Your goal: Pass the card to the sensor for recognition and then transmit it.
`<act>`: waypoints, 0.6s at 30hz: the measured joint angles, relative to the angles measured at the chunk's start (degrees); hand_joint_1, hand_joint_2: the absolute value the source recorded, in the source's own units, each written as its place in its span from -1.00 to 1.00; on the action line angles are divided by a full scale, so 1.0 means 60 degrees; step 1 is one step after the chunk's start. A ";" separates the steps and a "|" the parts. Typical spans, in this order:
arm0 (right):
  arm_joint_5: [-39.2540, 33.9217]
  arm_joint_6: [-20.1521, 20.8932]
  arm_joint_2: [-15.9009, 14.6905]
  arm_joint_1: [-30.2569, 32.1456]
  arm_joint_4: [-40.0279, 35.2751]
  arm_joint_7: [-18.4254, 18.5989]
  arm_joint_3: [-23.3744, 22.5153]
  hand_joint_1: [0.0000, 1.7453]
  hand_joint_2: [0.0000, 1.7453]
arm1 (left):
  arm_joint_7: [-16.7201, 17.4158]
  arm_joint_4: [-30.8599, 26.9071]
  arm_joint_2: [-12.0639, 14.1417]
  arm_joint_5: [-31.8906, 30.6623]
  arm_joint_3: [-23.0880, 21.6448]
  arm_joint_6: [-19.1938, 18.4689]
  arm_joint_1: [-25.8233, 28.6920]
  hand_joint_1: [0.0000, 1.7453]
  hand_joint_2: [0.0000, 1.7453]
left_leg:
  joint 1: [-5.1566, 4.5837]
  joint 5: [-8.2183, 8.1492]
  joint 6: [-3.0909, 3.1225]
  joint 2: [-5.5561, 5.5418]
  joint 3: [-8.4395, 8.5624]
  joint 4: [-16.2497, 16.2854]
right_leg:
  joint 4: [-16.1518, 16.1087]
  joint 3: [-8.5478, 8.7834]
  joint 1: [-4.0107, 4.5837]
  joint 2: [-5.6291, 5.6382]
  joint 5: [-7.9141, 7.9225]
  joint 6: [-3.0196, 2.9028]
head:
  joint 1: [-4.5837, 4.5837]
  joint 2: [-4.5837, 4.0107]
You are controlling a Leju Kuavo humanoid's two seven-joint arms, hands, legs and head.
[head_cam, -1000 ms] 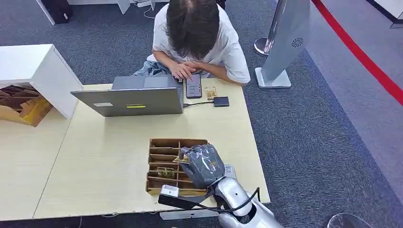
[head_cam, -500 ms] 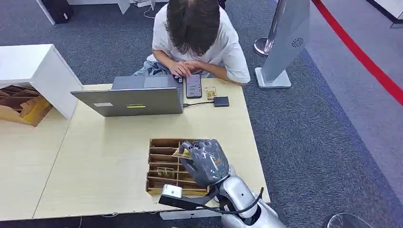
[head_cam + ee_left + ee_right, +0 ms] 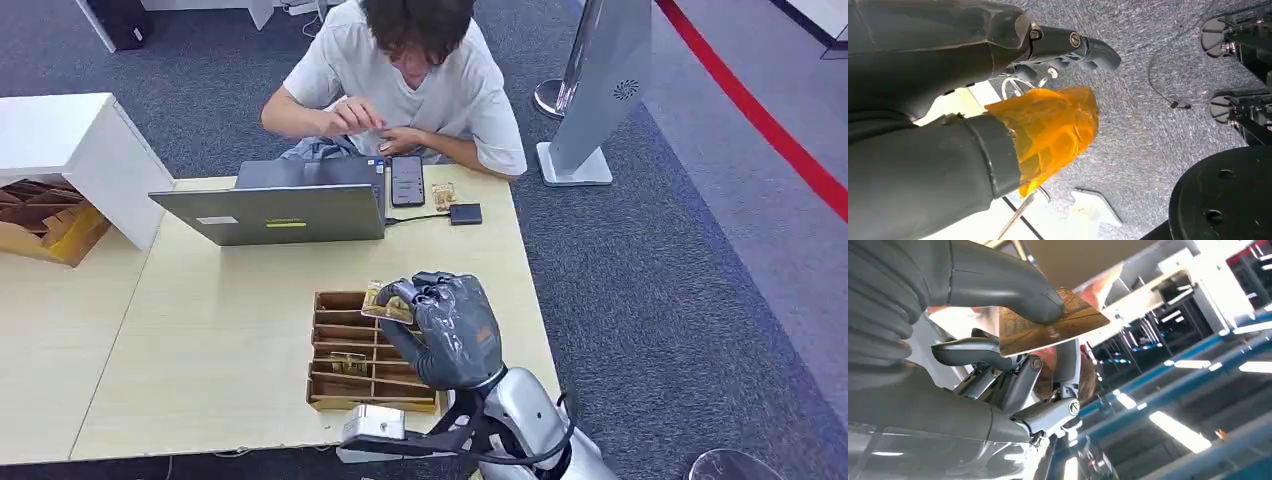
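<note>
My right hand (image 3: 450, 330) hovers above the cardboard divider box (image 3: 335, 300) near the table's front edge and pinches a gold-brown card (image 3: 385, 303) between thumb and fingers. The right wrist view shows that card (image 3: 1053, 322) up close, with the thumb (image 3: 998, 285) pressed on its face. A small black sensor box (image 3: 465, 213) lies at the far side of the table, cabled to the laptop (image 3: 280, 212). Another card (image 3: 443, 194) lies just beyond the sensor. My left hand (image 3: 973, 100) hangs over the carpet, holding nothing, its orange-taped thumb apart from the fingers.
A person (image 3: 410, 70) sits at the far edge, one hand raised, the other near a phone (image 3: 407, 180). One more card (image 3: 349, 364) rests in a box slot. A white cabinet (image 3: 70, 140) stands at the left, a white floor stand (image 3: 600, 90) at the far right.
My right hand has lifted the card out of the divider box. The person has raised their head and taken both hands off the phone.
</note>
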 joint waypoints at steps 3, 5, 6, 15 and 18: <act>-0.0051 0.0011 -0.0004 -0.0029 -0.0138 -0.0007 0.0000 1.00 1.00 | -0.0011 0.0000 0.0004 -0.0058 0.0022 -0.0018 -0.0001 -1.00 -1.00 | 0.0000 0.0000 0.0000 0.0000 0.0000 0.0000 | 0.0000 0.0000 0.0000 0.0000 0.0000 0.0000 | 0.0000 0.0000; -0.0076 0.0018 -0.0004 -0.0079 -0.0149 -0.0004 0.0000 1.00 1.00 | -0.0018 0.0000 0.0004 -0.0124 0.0022 -0.0029 -0.0003 -1.00 -1.00 | 0.0000 0.0000 0.0000 0.0000 0.0000 0.0000 | 0.0000 0.0001 0.0000 0.0000 0.0000 0.0000 | 0.0000 0.0000; -0.0080 0.0025 -0.0004 -0.0119 -0.0149 -0.0007 0.0000 1.00 1.00 | -0.0018 0.0000 0.0007 -0.0160 0.0025 -0.0033 -0.0005 -1.00 -1.00 | 0.0000 0.0000 0.0000 0.0000 0.0000 0.0000 | 0.0000 0.0001 0.0000 0.0000 0.0000 0.0000 | 0.0000 0.0000; 0.0084 0.0572 0.0088 -0.0819 0.0292 0.0284 -0.0004 1.00 1.00 | 0.0011 0.0000 0.0022 -0.0477 0.0022 -0.0080 -0.0096 -1.00 -1.00 | 0.0000 0.0002 -0.0001 0.0000 0.0002 0.0000 | 0.0000 0.0002 0.0000 0.0000 0.0003 -0.0002 | 0.0000 0.0000; 0.0131 0.0644 0.0167 -0.0993 0.0543 0.0353 -0.0004 1.00 1.00 | 0.0104 0.0000 0.0047 -0.0660 0.0022 0.0016 -0.0111 -1.00 -1.00 | 0.0000 0.0002 -0.0001 -0.0002 0.0003 0.0001 | 0.0001 0.0003 0.0000 -0.0001 0.0003 -0.0002 | 0.0000 0.0000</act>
